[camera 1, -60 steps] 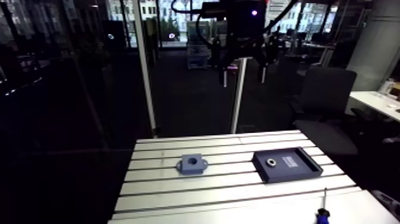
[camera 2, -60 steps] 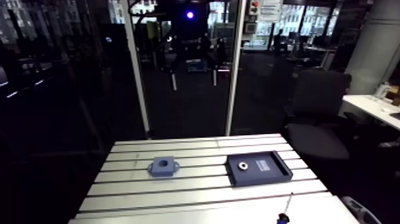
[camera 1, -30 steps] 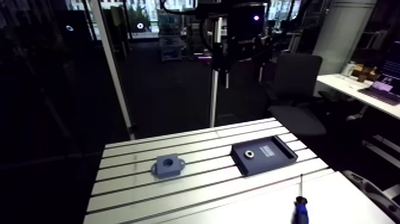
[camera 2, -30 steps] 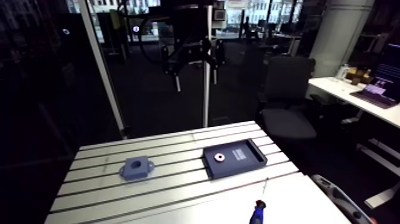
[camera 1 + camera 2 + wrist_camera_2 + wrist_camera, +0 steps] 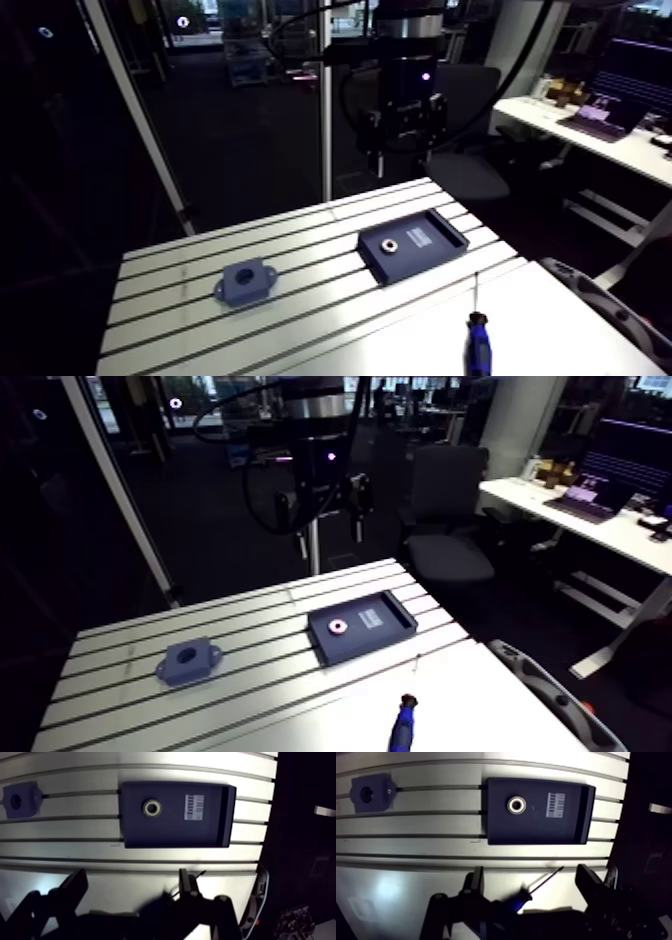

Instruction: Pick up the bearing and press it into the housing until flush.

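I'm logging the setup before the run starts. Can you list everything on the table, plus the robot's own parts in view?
bearing: one, silver ring, lying in the tray
tray: one, dark, on the table, ahead of the gripper
label: one, white barcode, inside the tray
housing: one, dark blue-grey, on the table apart from the tray, bore empty
screwdriver: one, blue handle, on the table below the gripper
table: one, slotted aluminium
gripper: one, black, open, above the table, holding nothing
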Robot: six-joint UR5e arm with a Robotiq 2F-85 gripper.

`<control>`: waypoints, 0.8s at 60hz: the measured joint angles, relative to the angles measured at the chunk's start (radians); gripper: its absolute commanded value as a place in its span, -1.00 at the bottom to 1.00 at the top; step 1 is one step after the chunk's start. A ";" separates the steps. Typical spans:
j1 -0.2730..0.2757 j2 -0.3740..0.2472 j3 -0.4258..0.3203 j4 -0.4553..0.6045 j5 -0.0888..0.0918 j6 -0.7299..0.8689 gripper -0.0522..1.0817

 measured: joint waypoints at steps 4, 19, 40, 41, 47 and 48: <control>-0.016 0.006 0.017 -0.023 0.001 -0.013 -0.90; -0.071 0.037 0.083 -0.119 0.007 -0.059 -0.90; -0.089 0.101 0.125 -0.226 0.038 -0.079 -0.90; -0.089 0.104 0.125 -0.228 0.039 -0.079 -0.90; -0.083 0.121 0.124 -0.240 0.042 -0.079 -0.90; -0.082 0.124 0.123 -0.242 0.043 -0.078 -0.90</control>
